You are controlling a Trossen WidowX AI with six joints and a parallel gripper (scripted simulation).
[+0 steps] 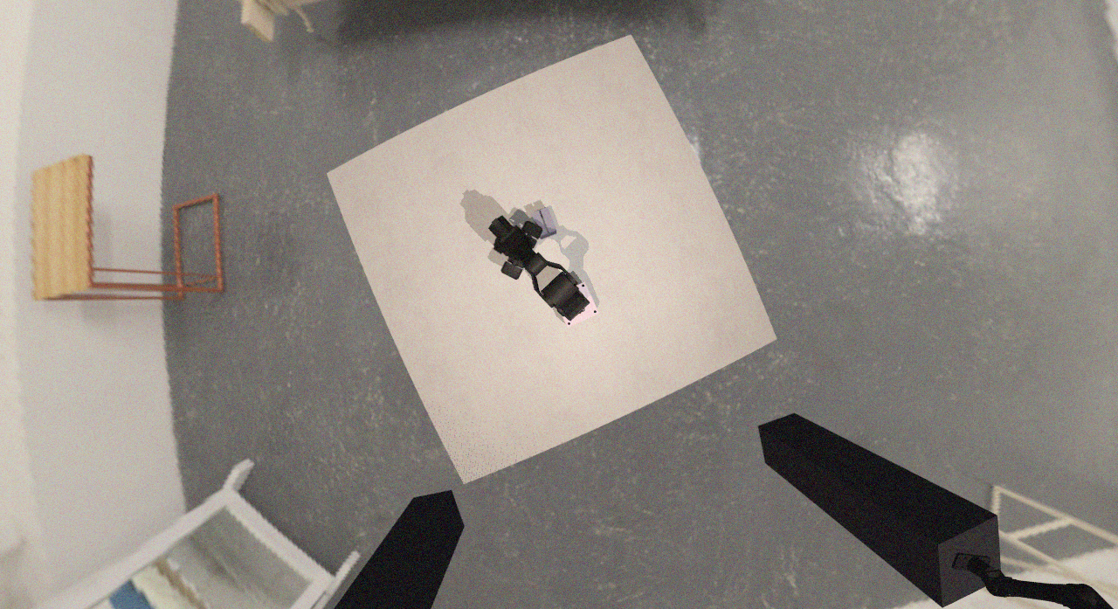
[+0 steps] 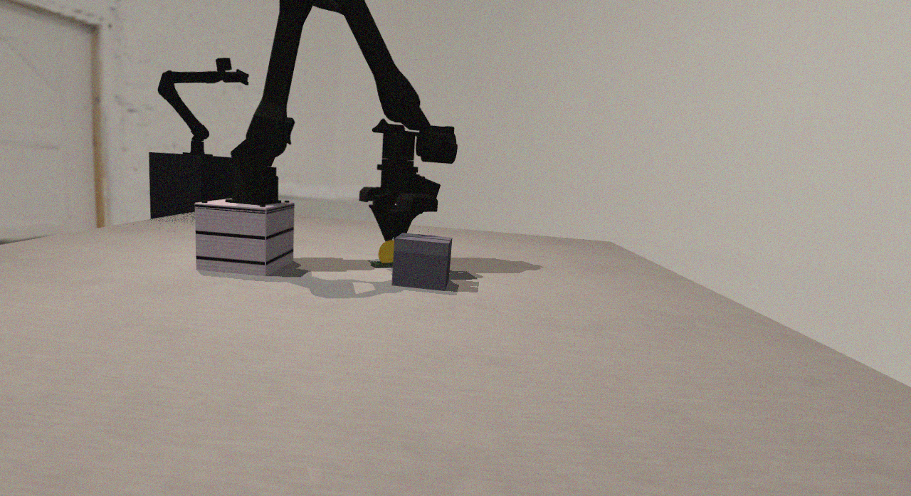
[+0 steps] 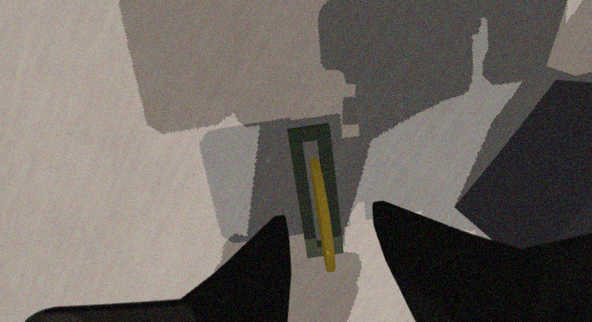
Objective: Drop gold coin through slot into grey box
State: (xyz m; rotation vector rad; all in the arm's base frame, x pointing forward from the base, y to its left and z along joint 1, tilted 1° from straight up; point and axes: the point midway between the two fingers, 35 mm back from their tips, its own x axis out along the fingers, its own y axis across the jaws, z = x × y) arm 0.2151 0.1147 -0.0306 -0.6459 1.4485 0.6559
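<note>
The gold coin stands on edge in the dark-green holder. In the wrist view it leans slightly relative to the holder's long sides. My gripper points down and is partly open, with nothing held. Its fingertips are near the height of the coin's top in the exterior view; in the wrist view they lie on either side of the coin's near part, with gaps on both sides. The grey box stands close by; its slot shows as a dark line from above.
The arm's base stands on a pale striped block on the table. The box is beyond the right finger in the wrist view and hides part of the coin and holder in the exterior view. Arm shadows fall around the holder.
</note>
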